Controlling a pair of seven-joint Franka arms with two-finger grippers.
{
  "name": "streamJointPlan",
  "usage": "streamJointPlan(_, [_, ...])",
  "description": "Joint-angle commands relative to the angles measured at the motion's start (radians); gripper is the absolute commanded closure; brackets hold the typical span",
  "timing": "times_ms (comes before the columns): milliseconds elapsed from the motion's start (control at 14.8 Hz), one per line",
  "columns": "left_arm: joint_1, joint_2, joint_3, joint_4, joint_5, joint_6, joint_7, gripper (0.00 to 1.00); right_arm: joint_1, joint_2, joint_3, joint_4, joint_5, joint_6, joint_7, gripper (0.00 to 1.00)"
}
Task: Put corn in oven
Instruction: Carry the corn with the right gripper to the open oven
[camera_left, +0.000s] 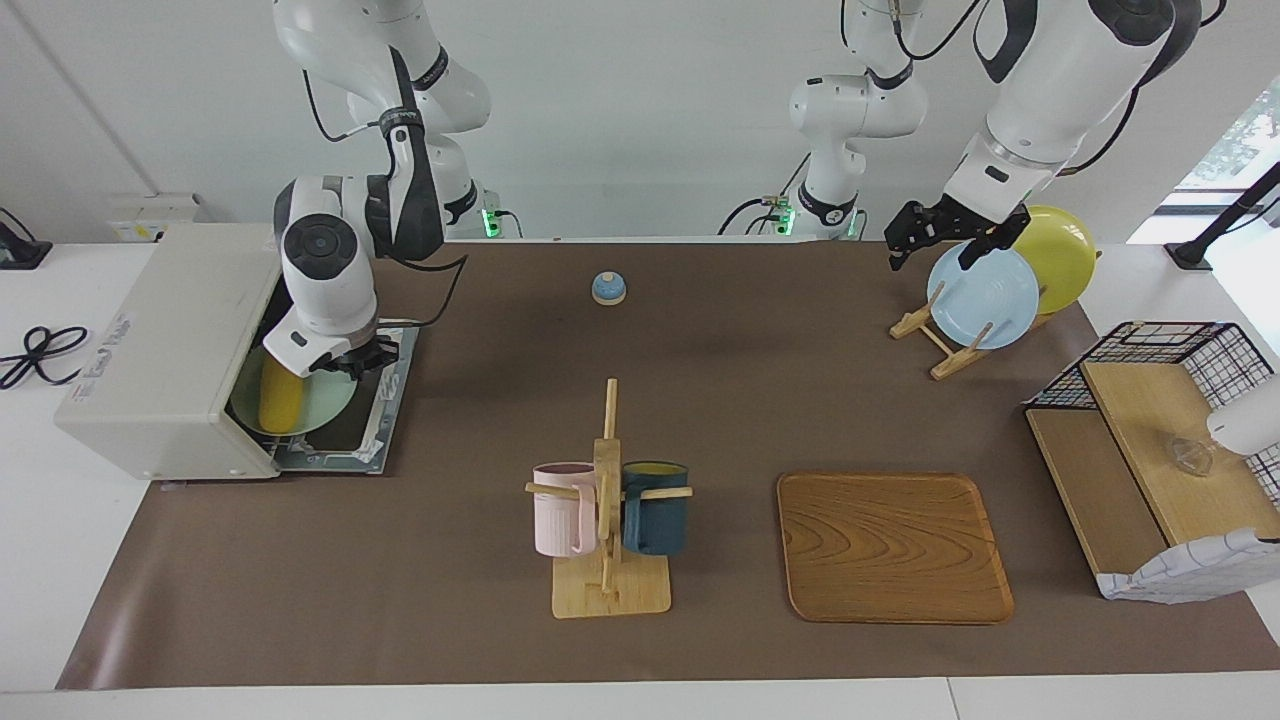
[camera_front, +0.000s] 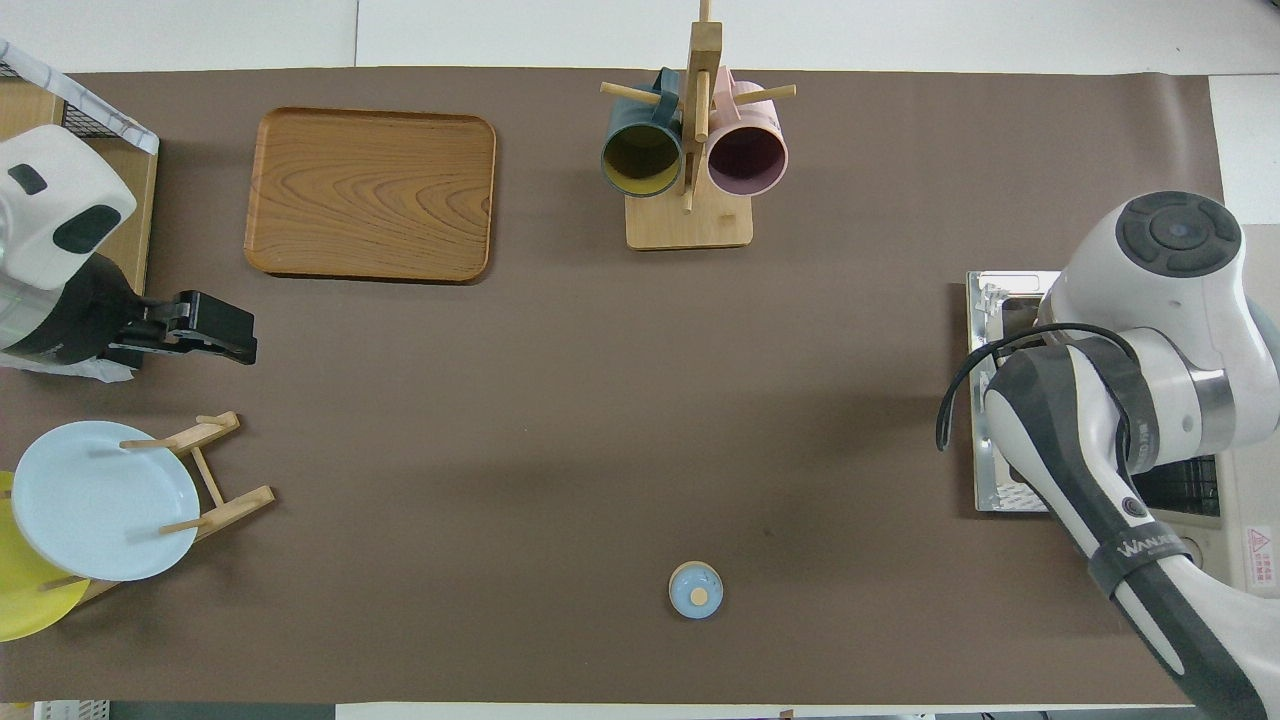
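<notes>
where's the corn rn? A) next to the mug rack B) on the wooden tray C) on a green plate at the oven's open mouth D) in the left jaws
C: the corn lies on a pale green plate in the open oven, right gripper just over it.
</notes>
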Motion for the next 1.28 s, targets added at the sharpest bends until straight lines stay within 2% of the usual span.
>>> streamJointPlan(0, [0.02, -0.006, -0.01, 0.005, 0.015, -0.008, 0.007, 0.0, -0.066, -0.038, 0.013, -0.072, -0.013, 0.068, -0.07, 1.0])
streamJointPlan(607, [0.018, -0.006, -0.007, 0.005, 0.015, -0.008, 0.005, 0.0, -0.086, -0.039, 0.015, -0.072, -0.012, 0.047, -0.071, 0.99])
streamJointPlan(674, [0.018, -0.006, -0.007, 0.005, 0.015, -0.008, 0.005, 0.0, -0.086, -0.038, 0.015, -0.068, -0.003, 0.045, -0.073, 0.88])
streamJointPlan(876, [0.018, -0.007, -0.007, 0.005, 0.015, -0.008, 0.005, 0.0, -0.078, -0.032, 0.018, -0.025, 0.003, -0.006, -0.074, 0.72])
streamJointPlan(1146, [0.018, -0.007, -0.007, 0.005, 0.015, -0.008, 0.005, 0.0, -0.046, -0.026, 0.026, 0.043, 0.039, -0.074, -0.07, 0.7])
streamJointPlan(1213, [0.018, -0.006, -0.007, 0.005, 0.015, -0.008, 0.005, 0.0, -0.028, -0.022, 0.026, 0.05, 0.039, -0.076, -0.065, 0.76])
